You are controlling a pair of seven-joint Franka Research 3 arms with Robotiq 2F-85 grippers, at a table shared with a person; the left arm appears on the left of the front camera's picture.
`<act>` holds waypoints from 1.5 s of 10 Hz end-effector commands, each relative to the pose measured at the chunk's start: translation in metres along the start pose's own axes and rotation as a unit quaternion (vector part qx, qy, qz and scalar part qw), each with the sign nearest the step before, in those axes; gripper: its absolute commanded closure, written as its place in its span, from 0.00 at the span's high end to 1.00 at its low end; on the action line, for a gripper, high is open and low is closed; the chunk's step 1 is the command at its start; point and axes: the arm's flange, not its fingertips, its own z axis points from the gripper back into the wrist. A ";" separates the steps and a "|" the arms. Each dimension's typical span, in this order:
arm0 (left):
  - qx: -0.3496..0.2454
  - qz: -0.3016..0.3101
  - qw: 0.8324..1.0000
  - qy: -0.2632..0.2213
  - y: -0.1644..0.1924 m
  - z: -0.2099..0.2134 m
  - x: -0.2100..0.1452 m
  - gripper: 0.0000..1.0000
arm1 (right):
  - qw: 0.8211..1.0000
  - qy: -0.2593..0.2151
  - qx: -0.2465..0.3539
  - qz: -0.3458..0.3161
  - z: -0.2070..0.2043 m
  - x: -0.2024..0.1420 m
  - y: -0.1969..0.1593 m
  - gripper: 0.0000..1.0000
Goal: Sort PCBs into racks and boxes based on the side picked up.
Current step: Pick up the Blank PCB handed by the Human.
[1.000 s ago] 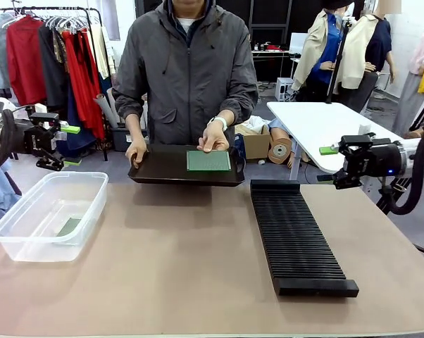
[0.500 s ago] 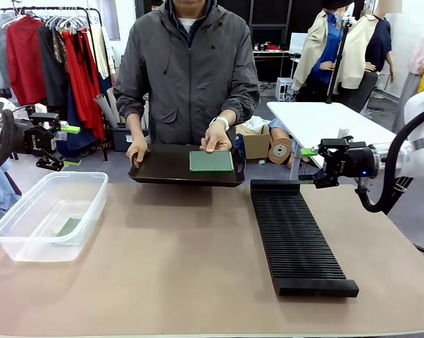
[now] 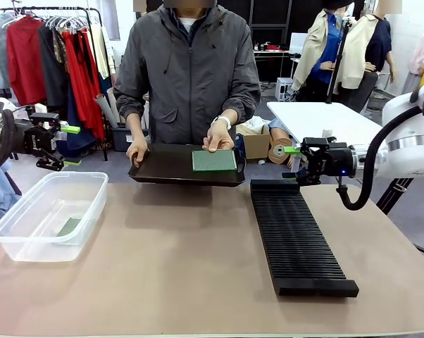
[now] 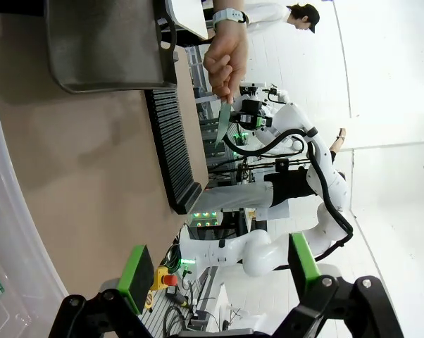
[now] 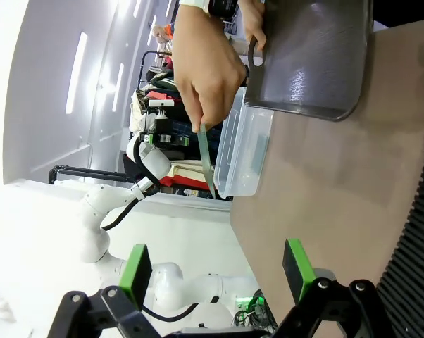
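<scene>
Nearest me, the long black rack (image 3: 296,236) is lying on the brown table (image 3: 170,274), running away from the near edge on the right side, its slots standing bare. Over on the left the clear box (image 3: 15,218) is sitting on the table, with one PCB (image 3: 68,227) lying flat on its floor.

Beyond the box, the left gripper (image 3: 71,145) is hanging off the table's left edge with its green-padded fingers spread apart and nothing between them; its own wrist camera is showing the same wide gap (image 4: 219,271). On the other side, the right gripper (image 3: 293,163) is hovering just past the rack's far end, pointing toward the middle, its fingers likewise standing wide and gripping nothing (image 5: 216,270).

At the far edge a person in a grey jacket is holding a black tray (image 3: 163,169) by its rim with one hand (image 3: 136,150). The other hand (image 3: 217,136) is pinching a second PCB (image 3: 214,161) by its far edge over the tray's right part, the paler patterned face turned my way. I cannot tell whether its near edge is touching the tray.
</scene>
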 end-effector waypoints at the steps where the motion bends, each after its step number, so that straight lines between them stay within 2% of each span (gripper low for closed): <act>1: 0.001 0.000 1.000 0.000 -0.002 0.000 0.000 1.00 | 1.000 0.001 0.003 0.002 -0.016 0.019 -0.004 1.00; 6: 0.001 0.000 1.000 0.000 -0.002 0.000 0.000 1.00 | 1.000 0.027 -0.006 0.000 -0.059 0.037 -0.016 1.00; 15: 0.001 0.000 1.000 0.000 -0.002 0.000 0.000 1.00 | 0.996 0.079 0.045 0.010 -0.131 0.053 -0.027 1.00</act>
